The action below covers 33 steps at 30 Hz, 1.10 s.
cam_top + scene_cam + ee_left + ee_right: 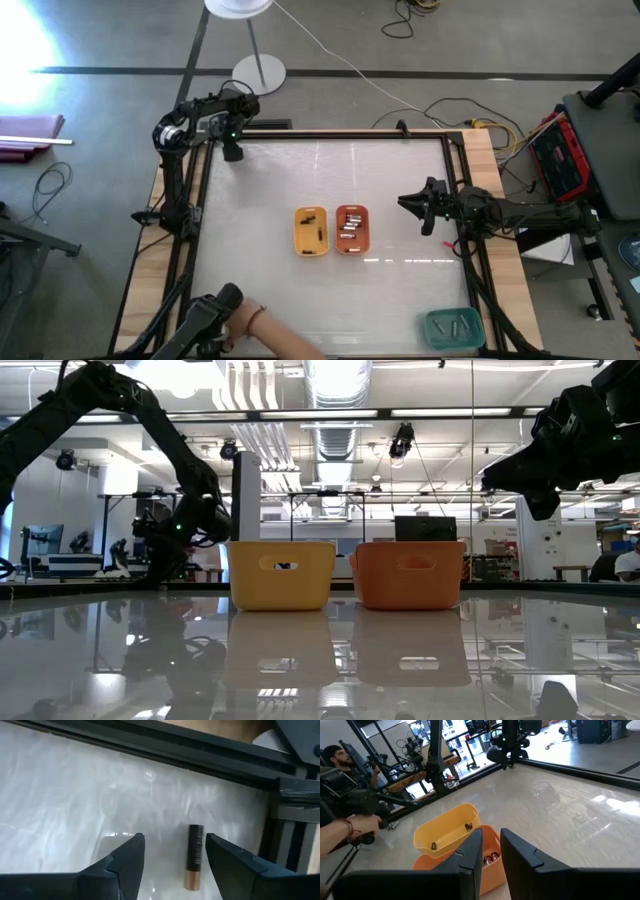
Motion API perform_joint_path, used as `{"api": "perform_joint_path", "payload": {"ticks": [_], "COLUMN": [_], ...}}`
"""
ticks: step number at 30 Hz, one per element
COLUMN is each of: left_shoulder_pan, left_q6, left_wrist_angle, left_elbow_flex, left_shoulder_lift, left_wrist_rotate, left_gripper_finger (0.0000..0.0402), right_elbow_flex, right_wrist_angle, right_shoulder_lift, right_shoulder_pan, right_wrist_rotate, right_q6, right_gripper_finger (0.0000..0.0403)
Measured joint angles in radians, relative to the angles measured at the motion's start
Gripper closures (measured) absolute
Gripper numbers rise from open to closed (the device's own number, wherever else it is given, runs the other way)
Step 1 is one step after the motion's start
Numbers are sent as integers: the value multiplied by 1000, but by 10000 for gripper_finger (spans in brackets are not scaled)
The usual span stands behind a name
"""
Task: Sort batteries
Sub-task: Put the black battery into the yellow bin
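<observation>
My left gripper (175, 842) stands open near the table's far left corner (233, 150), fingers pointing down. A dark battery with a copper end (194, 856) lies flat on the table between its fingers, apart from both. My right gripper (491, 834) hovers at the right (418, 208), a narrow gap between its fingers and nothing in it. The yellow tray (311, 231) holds a few dark batteries (313, 222). The orange tray (352, 229) beside it holds several silvery batteries (349, 228).
A teal tray (453, 327) with several batteries sits at the near right corner. A person's forearm (272, 328) reaches over the near edge, and the hand (355, 827) shows at a black gripper over the table's near left part. A black frame (190, 215) rims the table.
</observation>
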Motion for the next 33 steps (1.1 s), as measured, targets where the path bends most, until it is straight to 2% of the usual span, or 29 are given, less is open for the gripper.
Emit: {"api": "perform_joint_path", "payload": {"ticks": [6,10,15,22,27,33], "left_shoulder_pan": [0,0,-4,-10,-43,-107], "left_q6": [27,73,77,152,232,319], "left_wrist_angle": [54,145,177,194,181,182], "left_elbow_flex": [-9,-49,-82,-71,-43,20], "left_shoulder_lift": [-8,-11,-10,-7,-3,-23], "left_wrist_rotate": [0,-21,-32,-48,-97,-63], "left_gripper_finger": [212,235,289,387,389,397], "right_elbow_flex": [0,0,0,0,0,0], "right_wrist_angle": [0,0,0,0,0,0], "right_shoulder_lift": [0,0,0,0,0,0], "right_shoulder_pan": [0,0,0,0,0,0], "right_wrist_rotate": [0,0,0,0,0,0], "right_q6": [0,0,0,0,0,0], "right_gripper_finger": [337,328,317,305,302,314]}}
